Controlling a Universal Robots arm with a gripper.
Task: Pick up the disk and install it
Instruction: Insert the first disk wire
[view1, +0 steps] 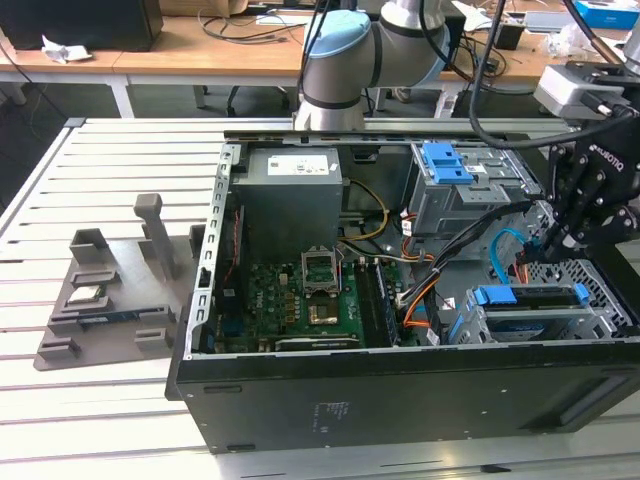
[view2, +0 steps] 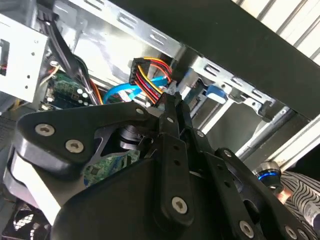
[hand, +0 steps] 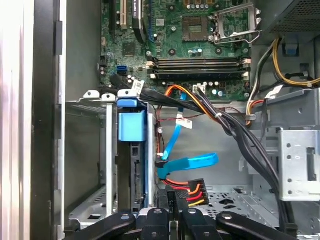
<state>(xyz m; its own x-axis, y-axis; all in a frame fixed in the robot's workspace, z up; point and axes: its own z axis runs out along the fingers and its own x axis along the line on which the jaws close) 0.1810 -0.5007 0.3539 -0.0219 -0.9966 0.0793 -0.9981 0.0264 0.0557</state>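
The disk (view1: 545, 297) lies in the lower drive cage at the exterior view's right, its blue carrier bracket (view1: 495, 295) facing the case's inside. In the first wrist view the disk (hand: 135, 175) stands edge-on in the cage under its blue bracket tab (hand: 132, 125). My gripper (view1: 548, 243) hangs inside the case just beside and above that cage. Both wrist views show the gripper (hand: 172, 205) (view2: 174, 102) shut on a black power plug (hand: 181, 186) (view2: 145, 75) with red, orange and yellow wires. A blue data cable (hand: 190, 162) runs right beside the plug.
The open case holds a grey power supply (view1: 290, 195), a green motherboard (view1: 300, 290) and an upper drive cage with a blue latch (view1: 447, 160). Cable bundles (view1: 440, 270) cross between board and cages. A grey fixture (view1: 110, 295) stands on the slatted table at the exterior view's left.
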